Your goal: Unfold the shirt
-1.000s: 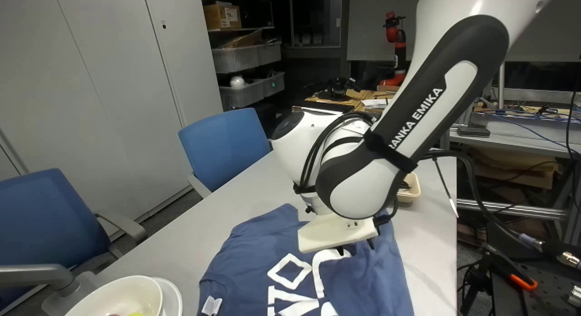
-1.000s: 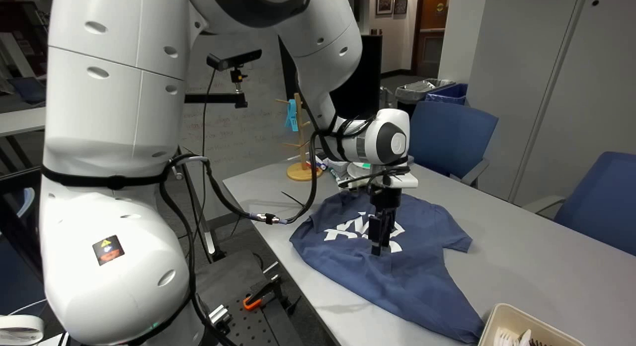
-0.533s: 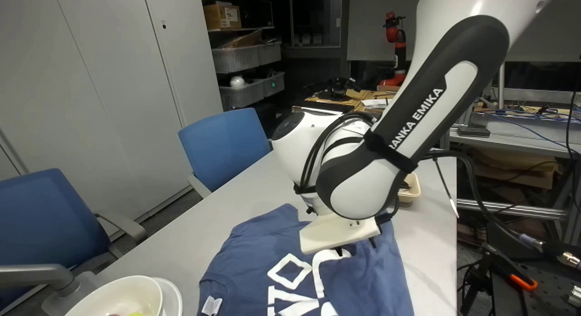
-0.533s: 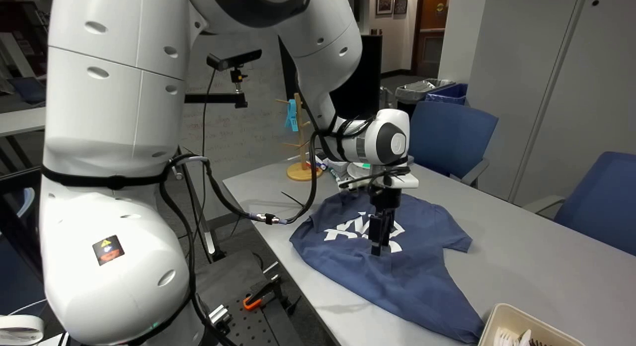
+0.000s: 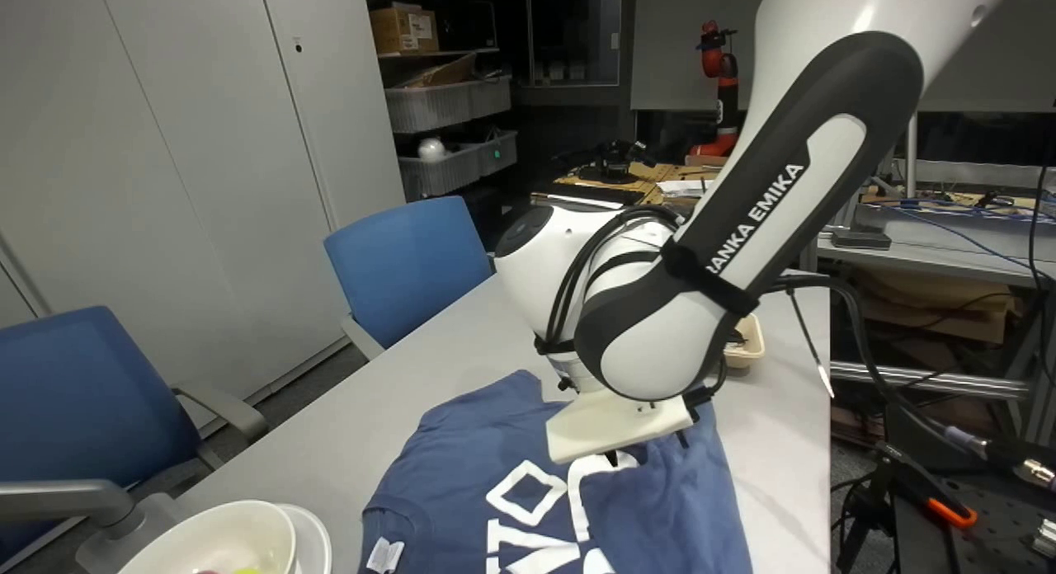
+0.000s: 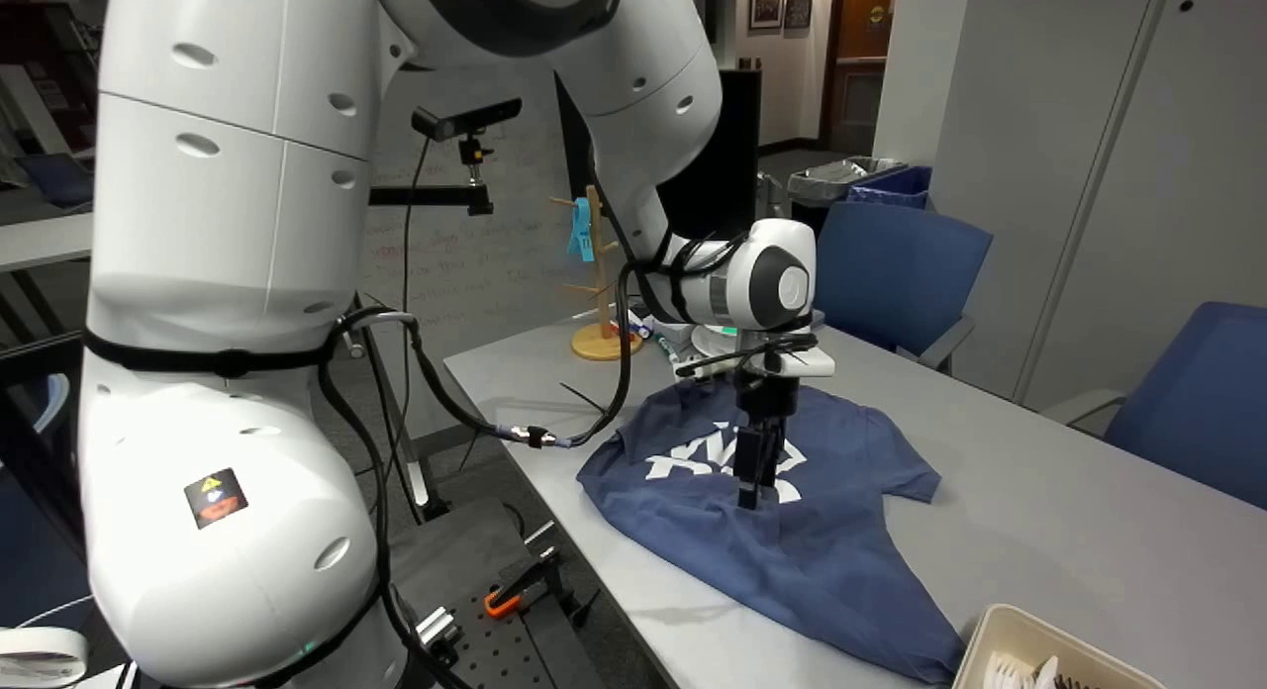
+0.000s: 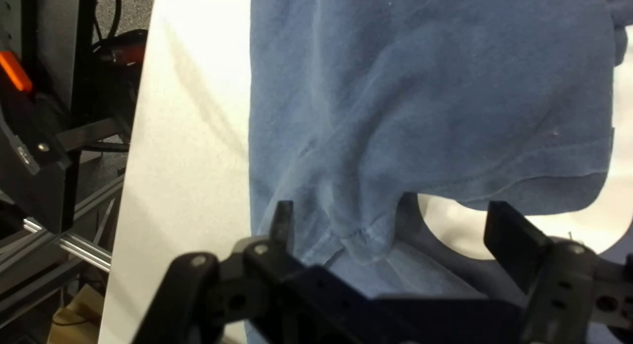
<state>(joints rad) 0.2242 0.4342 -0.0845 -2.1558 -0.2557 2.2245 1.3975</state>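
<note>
Claw [image 7: 393, 225]: released, its fingers [image 7: 512, 245] well apart and, in an exterior view, spread slightly wider than half a second ago.
Shirt [image 6: 782, 550]: on the tabletop [image 6: 1069, 511] under the claw, lying as before; a flap covers part of the white lettering [image 5: 577, 508], and a gathered ridge shows between the fingers in the wrist view. Whether they touch it cannot be told.
Tray [image 6: 1034, 632]: beige, holding cutlery [image 6: 1046, 669], just beside a corner of the shirt, unmoved.
Blue chairs [image 5: 404, 261]: beyond the tabletop's edge, in the same places as earlier.
</note>
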